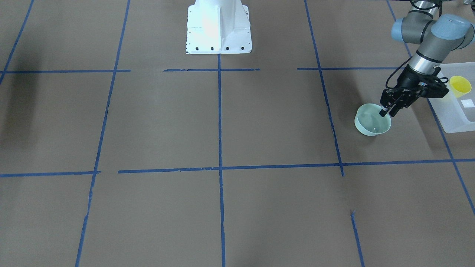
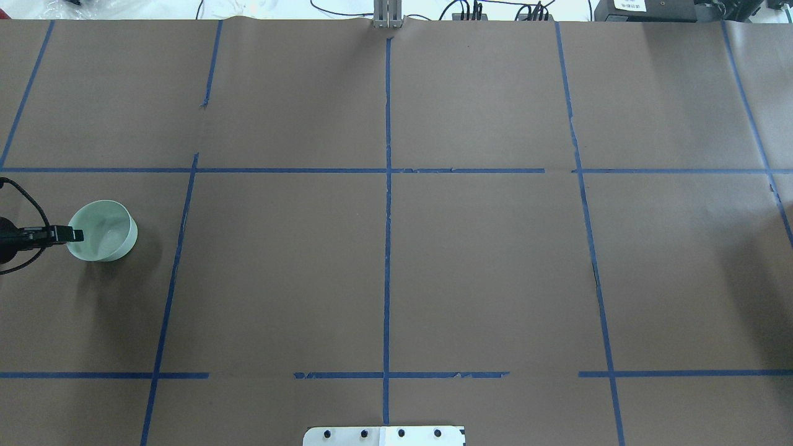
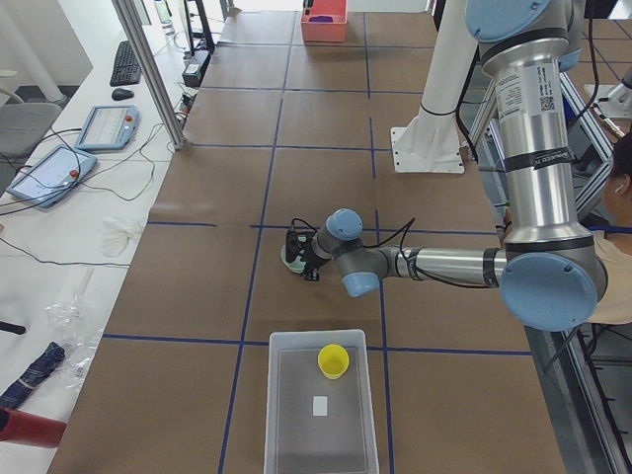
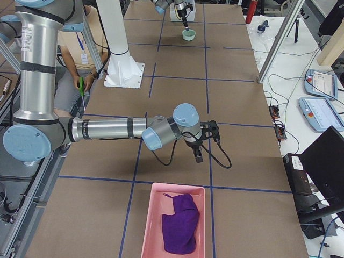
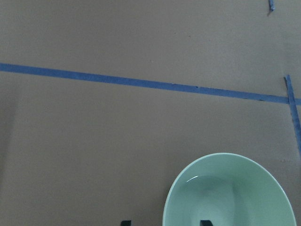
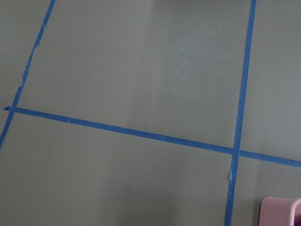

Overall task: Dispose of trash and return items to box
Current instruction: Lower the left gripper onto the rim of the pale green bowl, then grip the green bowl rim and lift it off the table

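Observation:
The pale mint-green bowl stands upright on the brown table, at the left edge of the overhead view. My left gripper is half open and closing, and straddles the bowl's rim. In the left wrist view one fingertip is inside the bowl and the other is outside it. The yellow cup stands inside the translucent box, just beyond the left arm. My right gripper hangs over bare table; it is open.
A pink bin holding a purple cloth sits at the table's right end, near my right gripper. The white pedestal stands at the robot's side of the table. Blue tape lines cross the brown paper.

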Controlling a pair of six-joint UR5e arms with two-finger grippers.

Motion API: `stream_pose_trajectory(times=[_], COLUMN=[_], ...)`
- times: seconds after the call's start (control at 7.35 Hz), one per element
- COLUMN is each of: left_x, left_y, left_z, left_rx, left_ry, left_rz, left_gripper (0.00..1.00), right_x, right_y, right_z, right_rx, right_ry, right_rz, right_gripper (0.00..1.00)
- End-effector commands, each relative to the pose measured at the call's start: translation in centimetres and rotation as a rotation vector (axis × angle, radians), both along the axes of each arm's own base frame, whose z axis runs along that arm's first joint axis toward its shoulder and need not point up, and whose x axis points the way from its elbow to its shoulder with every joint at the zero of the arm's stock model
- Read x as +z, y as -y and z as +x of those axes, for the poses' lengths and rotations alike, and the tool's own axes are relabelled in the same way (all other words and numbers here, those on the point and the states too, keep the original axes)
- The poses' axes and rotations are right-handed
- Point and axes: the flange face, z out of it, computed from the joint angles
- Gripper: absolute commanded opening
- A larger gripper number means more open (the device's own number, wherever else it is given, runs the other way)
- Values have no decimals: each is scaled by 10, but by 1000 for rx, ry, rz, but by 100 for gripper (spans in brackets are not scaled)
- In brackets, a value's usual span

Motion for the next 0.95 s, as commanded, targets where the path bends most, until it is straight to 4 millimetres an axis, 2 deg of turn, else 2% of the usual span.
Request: stream_pose_trajectory(times=[0.0,0.27,0.41,0.54,0.82], left_x=[0,-15,-25,-23,-12], left_y=[1,-5,-5,14,35], left_z=[5,4,-12,-57,-149], left_rx=[2,82,211,232,291], left_ry=[1,-17,-28,-3,76], left_rz=[4,37,123,173,280], left_gripper=[0,0,0,0,0], right_x=[1,1,1,2,5], right_y=[-1,-2,-2,-2,-2], right_z=[0,0,0,0,-1], right_rx=[-1,0,1,1,-3], right_ry=[1,1,2,3,1], right_rz=[-1,15,16,13,10], right_gripper=[100,100,100,100,100])
